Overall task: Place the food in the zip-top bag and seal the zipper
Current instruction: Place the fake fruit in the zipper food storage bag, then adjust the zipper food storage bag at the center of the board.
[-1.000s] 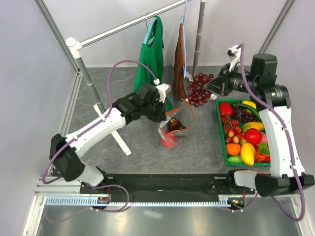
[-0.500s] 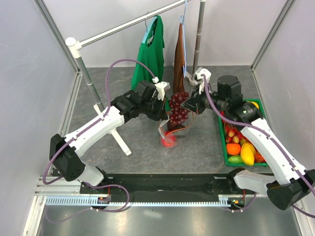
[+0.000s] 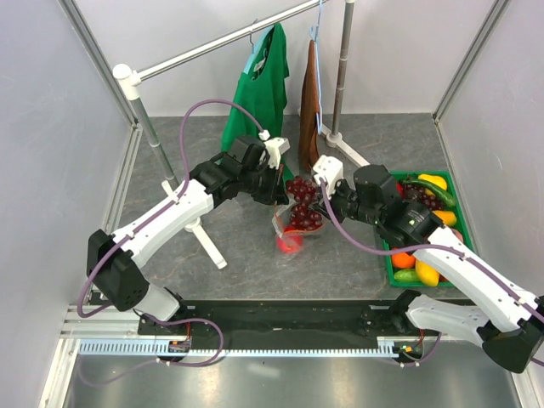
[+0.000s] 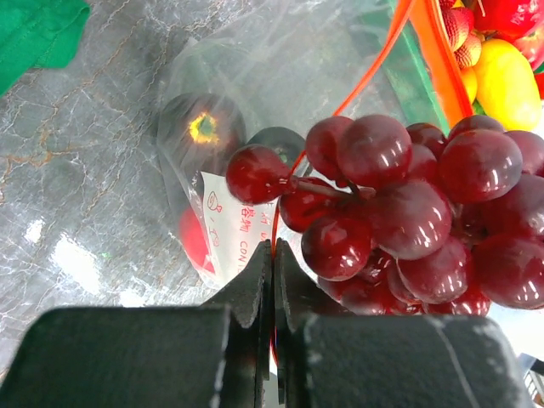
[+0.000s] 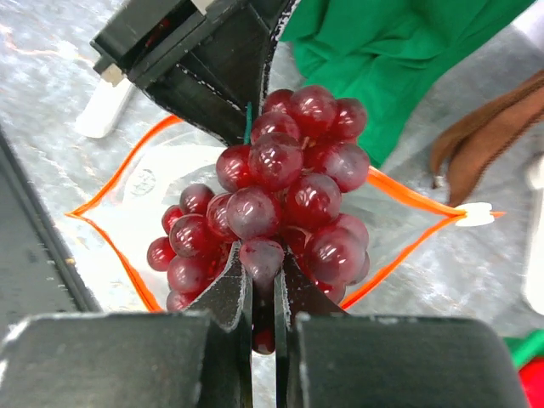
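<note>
L gripper (image 4: pixel 272 285): fingers pressed together, clenched on the bag (image 4: pixel 255 68) at its mouth edge. A thin orange line is seen betw. the fingertips. The mouth is held up off the table (image 3: pixel 340 263) and is spread open. In the right wrist view the zipper (image 5: pixel 416 194) is seen as a diamond-shaped orange rim, w/ a whitish tab (image 5: pixel 476 212) at one corner.

R gripper (image 5: pixel 263 293): clenched on the grapes (image 5: pixel 289 178), which are gripped at the near end of the bunch. The bunch is positioned at the open mouth, only partly w/in the outline of the rim, its upper grapes jutting past the far edge. Depth of entry cannot be told.

Inside the bag, low down, two items are seen through the plastic: a dark round fruit (image 4: pixel 202 127) w/ a yellowish stem end, and a red fruit (image 4: pixel 194 242) just below it. A white printed label (image 4: pixel 238 221) is noted on the bag wall.

Other food (image 3: pixel 427 272) is seen in a green tray (image 3: pixel 388 268) at the right of the table, apart from the bag.

Behind the bag, a green garment (image 3: pixel 259 85) and a brown garment (image 3: pixel 310 102) are hung from a rack (image 3: pixel 212 47).
</note>
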Tool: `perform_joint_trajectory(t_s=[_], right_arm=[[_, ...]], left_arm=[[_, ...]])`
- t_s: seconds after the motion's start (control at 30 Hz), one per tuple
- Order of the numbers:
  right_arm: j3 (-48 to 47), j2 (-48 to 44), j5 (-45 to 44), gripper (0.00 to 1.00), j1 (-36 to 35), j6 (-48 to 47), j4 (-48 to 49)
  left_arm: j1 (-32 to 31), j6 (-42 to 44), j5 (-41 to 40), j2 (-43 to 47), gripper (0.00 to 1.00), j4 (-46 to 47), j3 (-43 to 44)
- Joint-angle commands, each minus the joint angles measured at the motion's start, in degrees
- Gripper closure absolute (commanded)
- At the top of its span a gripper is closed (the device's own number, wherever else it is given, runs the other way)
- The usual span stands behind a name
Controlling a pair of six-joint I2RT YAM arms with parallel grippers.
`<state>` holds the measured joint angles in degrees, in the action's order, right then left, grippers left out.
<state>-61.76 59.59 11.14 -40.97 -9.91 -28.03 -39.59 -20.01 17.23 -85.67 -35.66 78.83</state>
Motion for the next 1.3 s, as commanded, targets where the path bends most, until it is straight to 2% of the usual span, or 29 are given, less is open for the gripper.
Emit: perform_joint_trajectory(t_s=[0.0, 0.07, 0.13, 0.23, 0.4, 0.57, 0.83, 0.93, 1.03, 1.07, 1.17, 1.2, 1.23, 1.27], right_arm=[[0.67, -2.55, -3.50, 1.00, -2.01, -4.93, 1.50], [0.33, -1.77, 1.57, 0.76, -2.18, -6.60, -1.39], [-1.08, -0.45, 2.83, 0.56, -2.18, -7.14, -3.42], [-4.94, 1.75, 1.79, 0.36, -2.18, -5.56, -6.77], [-8.90, 1.14, -5.14, 0.26, -2.27, 2.25, -7.48], [-9.61, 0.44, -9.02, 0.28, -0.87, 11.30, -10.98], [-4.96, -0.09, -15.87, 0.37, 2.47, 17.64, -19.25], [-3.47, 1.40, -12.13, 0.40, 4.49, 19.75, -20.13], [-1.45, 1.67, -7.28, 0.50, 5.11, 20.98, -19.09], [-1.00, 1.84, -6.57, 0.55, 5.11, 21.33, -18.73], [-1.17, 2.81, -6.13, 0.62, 5.90, 21.86, -18.64], [-1.78, 3.24, -6.04, 0.67, 6.25, 21.78, -18.55], [-2.22, 3.42, -6.04, 0.75, 6.52, 21.60, -18.64], [-2.66, 3.51, -6.13, 0.95, 6.78, 21.43, -18.55]], left_arm=[[1.01, -2.84, 2.63, -0.38, 0.98, 0.85, 2.21], [1.19, -3.02, 2.98, -0.46, 0.98, 0.85, 2.12], [1.27, -3.02, 3.24, -0.55, 0.98, 0.77, 2.03], [1.36, -2.75, 3.07, -0.11, 0.98, 0.85, 1.95], [1.54, -2.49, 3.33, -0.29, 0.98, 0.77, 1.86], [1.89, -3.02, 3.60, -0.47, 0.98, 0.77, 1.86], [2.06, -2.93, 3.77, -0.20, 0.98, 0.86, 1.68], [2.06, -2.93, 4.03, -0.11, 0.98, 1.12, 1.42], [2.06, -2.76, 3.95, 0.06, 0.98, 1.12, 1.33], [2.06, -2.75, 3.77, 0.41, 0.98, 1.21, 1.16], [2.06, -1.97, 3.77, 0.94, 0.98, 1.47, 0.63], [2.06, -1.96, 3.77, 1.03, 0.98, 1.56, 0.45], [2.06, -1.96, 4.12, 1.20, 0.98, 1.65, 0.28], [2.06, -1.88, 4.38, 1.21, 0.98, 1.82, 0.10]])
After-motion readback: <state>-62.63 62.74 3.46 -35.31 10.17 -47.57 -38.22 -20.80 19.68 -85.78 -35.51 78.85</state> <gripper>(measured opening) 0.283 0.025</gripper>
